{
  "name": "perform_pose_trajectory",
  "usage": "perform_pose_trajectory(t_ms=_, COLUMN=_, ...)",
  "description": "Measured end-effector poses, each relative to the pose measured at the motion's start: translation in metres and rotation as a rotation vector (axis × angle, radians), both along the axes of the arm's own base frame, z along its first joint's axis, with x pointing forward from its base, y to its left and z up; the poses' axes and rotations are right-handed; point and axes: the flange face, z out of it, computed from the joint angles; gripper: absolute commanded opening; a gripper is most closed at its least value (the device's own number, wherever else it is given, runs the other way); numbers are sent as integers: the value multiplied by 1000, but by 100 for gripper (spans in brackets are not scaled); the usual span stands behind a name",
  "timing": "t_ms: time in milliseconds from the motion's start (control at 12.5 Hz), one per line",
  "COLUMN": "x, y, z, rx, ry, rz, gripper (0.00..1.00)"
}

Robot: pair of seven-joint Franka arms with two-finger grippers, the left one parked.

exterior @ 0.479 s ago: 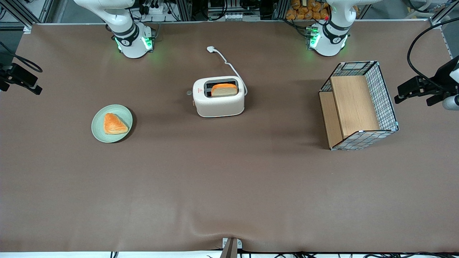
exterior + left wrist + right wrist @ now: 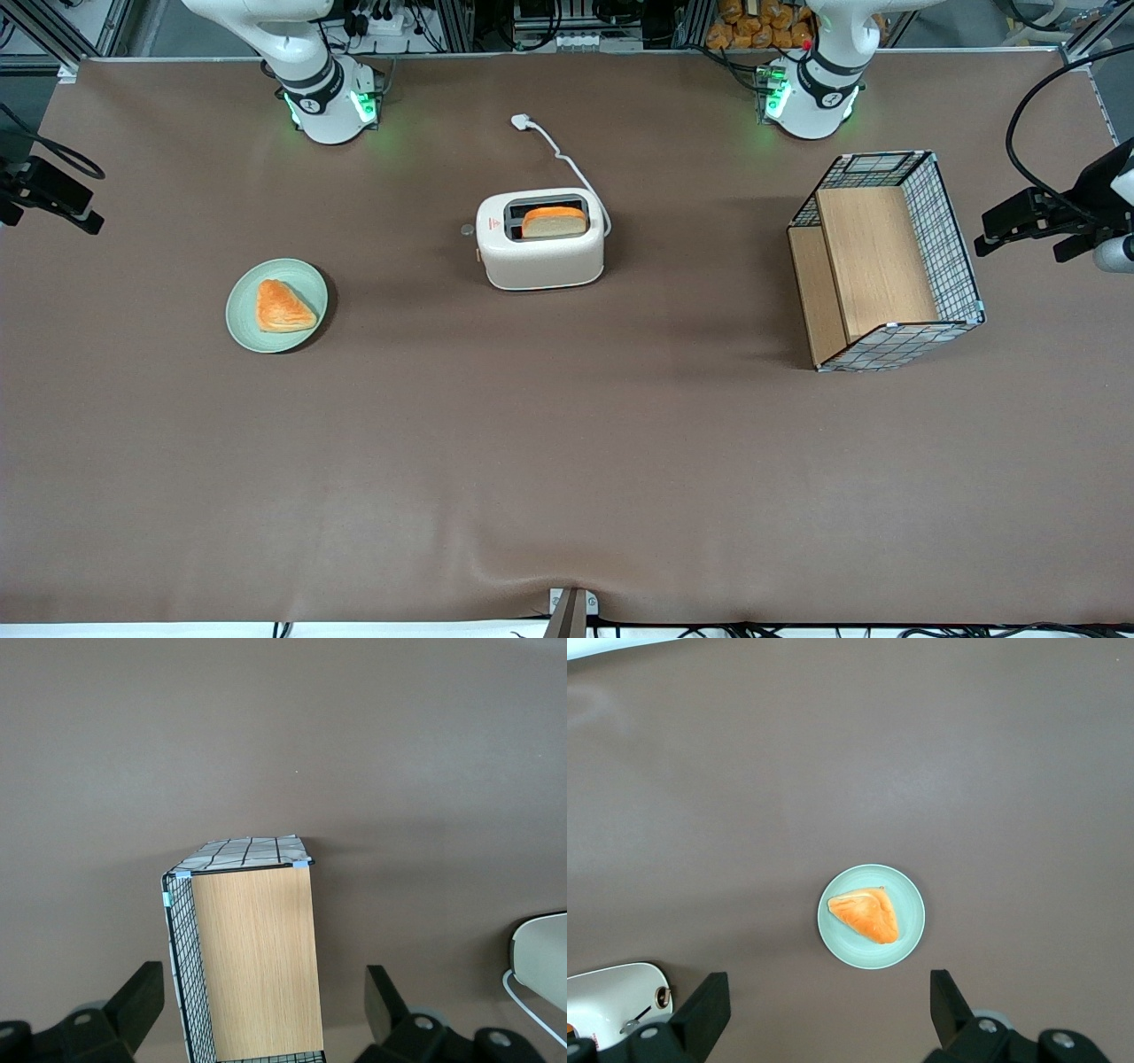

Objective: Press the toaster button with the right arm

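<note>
Brown table seen from above. Near its middle, a cream-white toaster (image 2: 540, 241) with a slice of bread (image 2: 554, 221) standing in one slot; white cord (image 2: 567, 164) trailing away from the front camera to a loose plug (image 2: 520, 121). On the narrow end facing the working arm's end of the table, the small round grey button (image 2: 467, 229), untouched.

Toward the working arm's end, nearer the front camera than the toaster, a pale green plate (image 2: 244, 321) carrying a triangular golden pastry (image 2: 283, 306). Toward the parked arm's end, a wire basket (image 2: 961, 257) holding a wooden shelf.

Only the base, first links and gripper of the right arm (image 2: 310, 62) in the front view. High over the table, above the plate and well apart from the toaster, the black gripper (image 2: 828, 983), fingers spread wide, nothing between them. In the wrist view, just a corner of the toaster (image 2: 611, 1001).

Since half a second ago, almost no change: a very slight shift of the black hardware at the table's edge, everything on the table as before. Probably the very start of the reach, with the whole travel to the button left to make, and no press yet.
</note>
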Motion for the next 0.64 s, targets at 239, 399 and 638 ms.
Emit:
perform_pose_trajectory(t_ms=239, x=0, y=-1, z=-1, rx=0, ry=1, rz=-1, gripper=100)
perform_pose_trajectory(t_ms=399, x=2, y=-1, z=-4, rx=0, ry=7, rz=-2, gripper=100)
perform_pose_trajectory(t_ms=638, x=4, y=-1, z=-8, rx=1, ry=21, rz=1, gripper=100)
